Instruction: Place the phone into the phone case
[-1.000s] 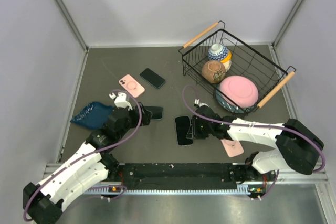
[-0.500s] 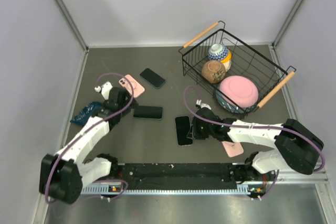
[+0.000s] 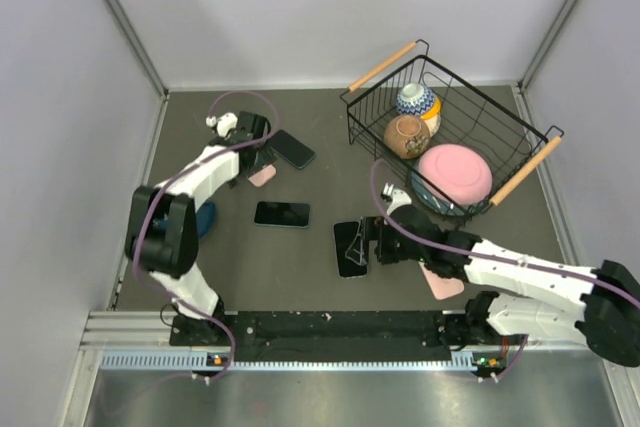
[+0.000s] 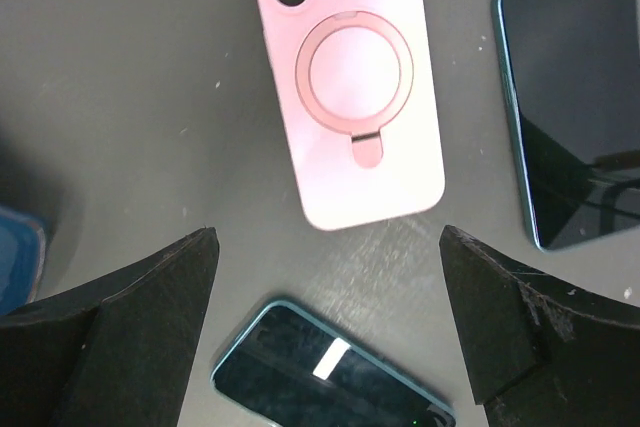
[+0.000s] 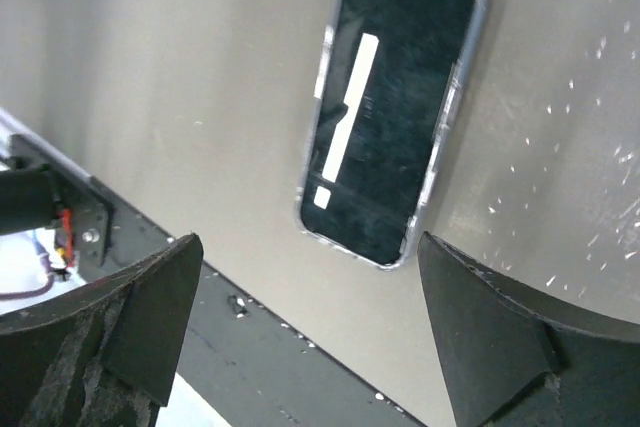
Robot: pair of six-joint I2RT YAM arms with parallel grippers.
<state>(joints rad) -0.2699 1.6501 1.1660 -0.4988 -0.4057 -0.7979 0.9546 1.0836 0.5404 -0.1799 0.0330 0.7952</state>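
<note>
Grey table (image 3: pixel 300 107) with phones (image 3: pixel 281 214), cases (image 4: pixel 350 87), basket (image 3: pixel 381 66)

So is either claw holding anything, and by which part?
Nothing held: left claw open above the pink phone case, right claw open above the clear-cased phone.

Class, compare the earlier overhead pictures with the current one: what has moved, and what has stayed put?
The left tool swung away from the middle phone toward the far side and now hangs open over the pink case, holding nothing. The right tool opened and rose by the clear-cased phone. The phones, the case and the basket stayed where they were.
</note>
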